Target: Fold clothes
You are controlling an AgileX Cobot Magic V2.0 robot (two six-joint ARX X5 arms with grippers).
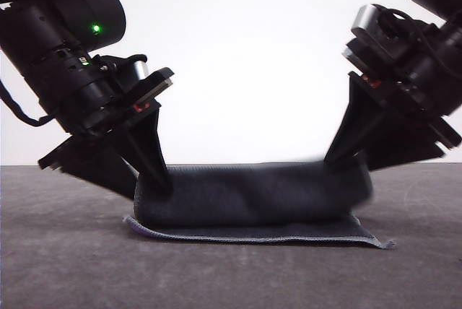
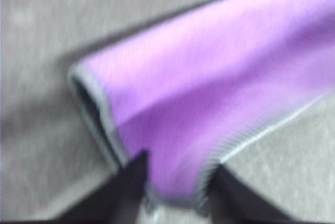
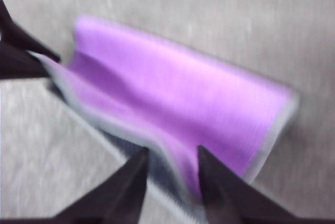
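Between your left gripper (image 1: 155,179) fingers you have one corner of the cloth (image 1: 253,204) pinched, the black fingers closed on the fabric at its left end in the front view. From the left wrist camera you see that same left gripper (image 2: 175,185) with its two dark fingers on either side of the purple fabric and its light grey edging, though the picture is blurred. Your right gripper (image 1: 346,161) is clamped on the cloth at the opposite, right end, its fingers angled down and inward; through the right wrist camera, the right gripper (image 3: 170,174) has the grey-edged purple fabric running between its fingers, again with blur. Outward from both grips, the cloth (image 2: 209,88) is lifted along its far edge and curled over toward you, so the front view shows the dark charcoal face as a rounded roll, while the wrist cameras show the bright purple face (image 3: 178,103). Its near edge lies flat on the grey table (image 1: 65,266), the stitched border showing along the front, roughly midway between the two arms.
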